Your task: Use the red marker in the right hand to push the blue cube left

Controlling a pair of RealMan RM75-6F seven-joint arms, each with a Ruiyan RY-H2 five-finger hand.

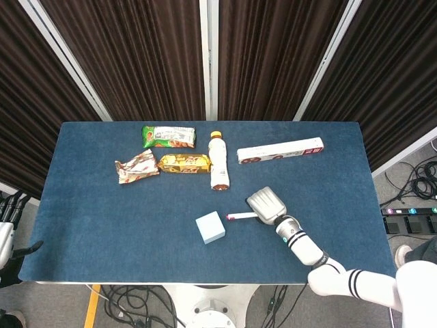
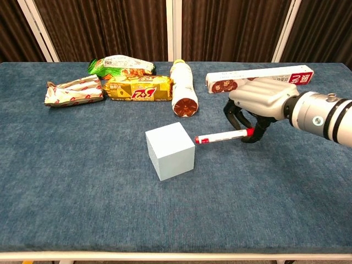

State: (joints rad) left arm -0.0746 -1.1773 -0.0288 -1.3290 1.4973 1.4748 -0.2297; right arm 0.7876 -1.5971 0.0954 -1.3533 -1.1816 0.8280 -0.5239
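Observation:
A pale blue cube [image 1: 210,227] [image 2: 170,150] sits on the blue table near its front middle. My right hand [image 1: 265,206] [image 2: 257,103] holds a red-capped white marker [image 1: 241,216] [image 2: 222,136] lying almost level, its red tip pointing left. In the chest view the tip stands just off the cube's upper right corner, with a small gap between them. My left hand [image 1: 5,236] hangs off the table's left edge at the frame border; its fingers are too cropped to read.
Along the back lie a green snack pack [image 1: 168,136], a crumpled wrapper [image 1: 136,167], a gold biscuit pack [image 1: 184,163], a bottle on its side [image 1: 218,162] and a long biscuit box [image 1: 280,151]. Bare table [image 1: 123,225] stretches left of the cube.

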